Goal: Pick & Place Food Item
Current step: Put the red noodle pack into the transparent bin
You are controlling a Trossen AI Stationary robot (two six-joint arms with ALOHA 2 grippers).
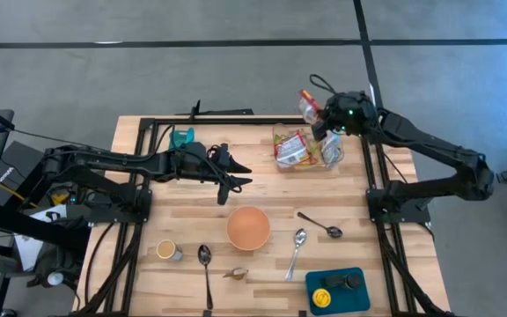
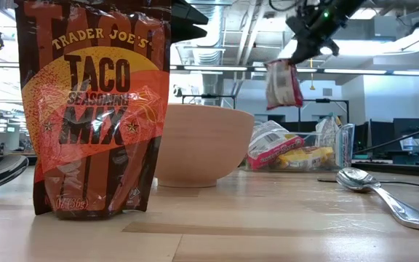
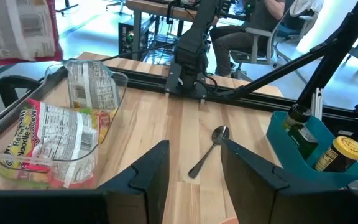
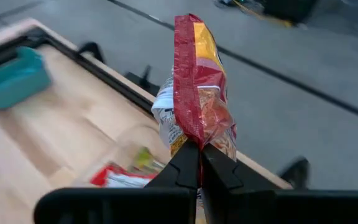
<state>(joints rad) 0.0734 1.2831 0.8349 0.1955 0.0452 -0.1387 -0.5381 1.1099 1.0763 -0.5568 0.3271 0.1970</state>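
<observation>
Wooden table, black-railed at its edges, bare planks mid-surface. Right gripper, pinched on a red snack packet, hangs above the clear bin by the far edge. Left gripper, part open, holds nothing. Foreground pouch reads "Trader Joe's Taco Seasoning Mix"; the bin's packet possibly "Ramen".

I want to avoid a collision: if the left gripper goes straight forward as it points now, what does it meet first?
Probably the spoon lying ahead of the left gripper, if it stays low; depth is unclear.
</observation>
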